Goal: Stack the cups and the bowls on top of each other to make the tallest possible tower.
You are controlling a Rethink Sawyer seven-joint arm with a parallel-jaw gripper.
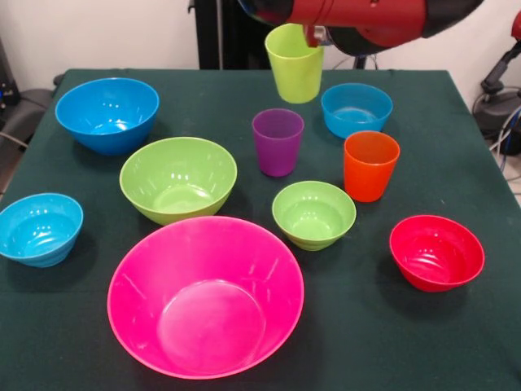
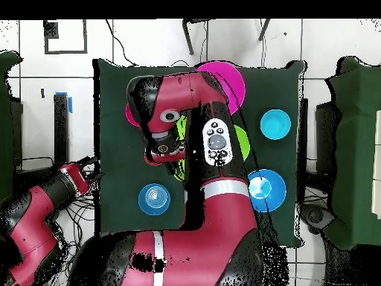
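Front view: we've got the lime green cup (image 1: 295, 63) lifted, gripper (image 1: 313, 36) clamped on its rim, above the purple cup (image 1: 278, 142). Nothing's stacked yet. Next we'd carry it to a base, probably the pink bowl (image 1: 146, 277).

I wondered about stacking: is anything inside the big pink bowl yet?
No. The pink bowl looks empty from the front; its bare bottom shows. From overhead the arm covers part of it.

The red and black robot arm (image 1: 358, 20) reaches in across the top of the front view. Its gripper (image 1: 313, 34) sits at the rim of a lime green plastic tumbler (image 1: 295, 65) that hangs lifted above the table.
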